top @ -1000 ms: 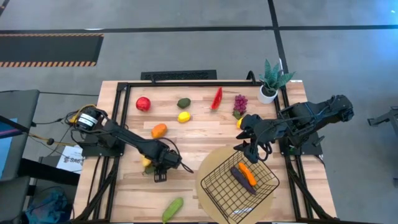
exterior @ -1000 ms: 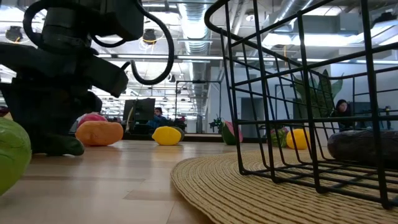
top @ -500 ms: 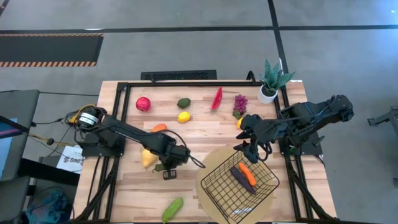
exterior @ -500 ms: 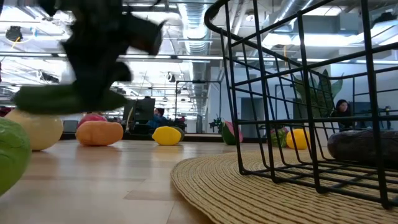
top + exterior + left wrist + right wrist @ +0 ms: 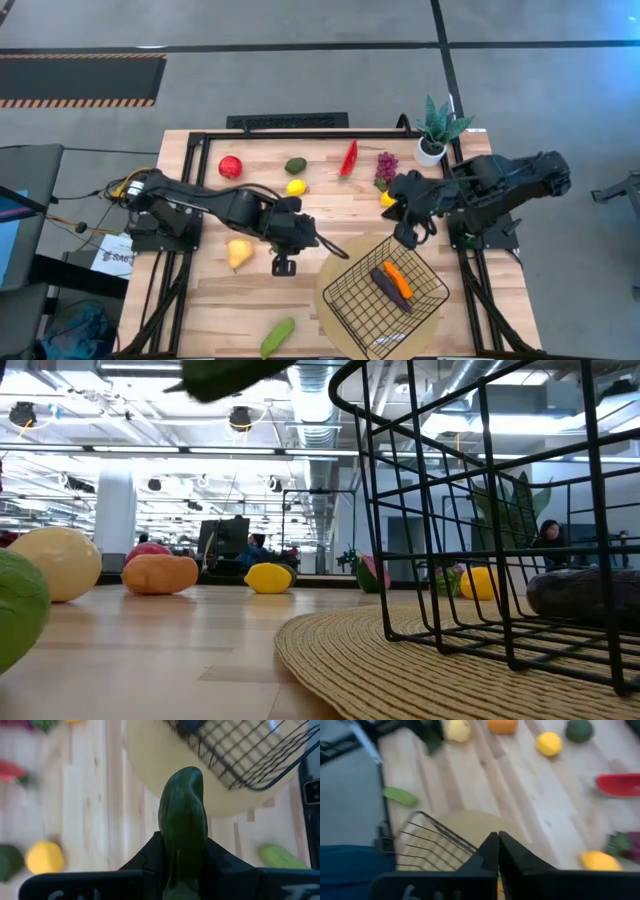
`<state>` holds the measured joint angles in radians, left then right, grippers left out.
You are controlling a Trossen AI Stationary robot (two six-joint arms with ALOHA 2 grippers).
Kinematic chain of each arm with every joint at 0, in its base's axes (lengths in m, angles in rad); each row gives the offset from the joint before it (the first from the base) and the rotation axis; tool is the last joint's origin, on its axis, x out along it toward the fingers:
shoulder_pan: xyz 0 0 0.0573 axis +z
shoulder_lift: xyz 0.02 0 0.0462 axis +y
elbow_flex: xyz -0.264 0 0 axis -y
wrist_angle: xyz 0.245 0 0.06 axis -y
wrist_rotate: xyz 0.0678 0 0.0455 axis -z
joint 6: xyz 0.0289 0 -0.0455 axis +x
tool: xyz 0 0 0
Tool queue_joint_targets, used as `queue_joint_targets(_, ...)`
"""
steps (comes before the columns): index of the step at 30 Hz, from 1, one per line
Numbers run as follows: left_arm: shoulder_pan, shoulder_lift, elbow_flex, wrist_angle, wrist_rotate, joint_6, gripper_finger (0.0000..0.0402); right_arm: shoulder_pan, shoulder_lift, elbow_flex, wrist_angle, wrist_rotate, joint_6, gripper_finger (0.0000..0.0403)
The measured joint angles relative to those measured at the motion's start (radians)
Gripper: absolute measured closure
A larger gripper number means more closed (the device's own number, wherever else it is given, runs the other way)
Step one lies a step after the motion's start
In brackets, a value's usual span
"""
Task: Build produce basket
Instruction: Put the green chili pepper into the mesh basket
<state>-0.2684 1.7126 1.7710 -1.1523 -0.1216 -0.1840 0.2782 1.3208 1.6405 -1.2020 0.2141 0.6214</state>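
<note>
Wooden bench (image 5: 330,215) is carrying scattered produce, with a round woven mat (image 5: 345,262) under the black wire basket (image 5: 385,292) near the front right. Left claw (image 5: 183,851) is clamping a dark green pepper (image 5: 183,822), carrying it above the bench just left of the basket. Right claw (image 5: 498,851) is sitting pinched shut and empty over the basket's far rim, beside a lemon (image 5: 386,198). Basket is already holding an aubergine (image 5: 388,284) and a carrot (image 5: 399,279). Risk: the pepper is sticking far out past the fingers, so it could pivot or slip mid-carry, or catch the flared rim and roll off. Both arms are also crowding the basket, so a clash looks possible.
</note>
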Motion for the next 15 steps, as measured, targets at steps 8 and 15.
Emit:
queue_joint_targets(8, 0.015, 0.007, 0.075, 0.011, 0.013, 0.09, 0.0353, -0.078, -0.107, 0.0, -0.133, 0.141, 0.003, 0.0397)
queue_joint_targets(15, 0.034, 0.008, 0.075, 0.17, 0.002, 0.194, 0.0354, -0.124, -0.228, 0.0, -0.137, 0.312, 0.041, 0.04)
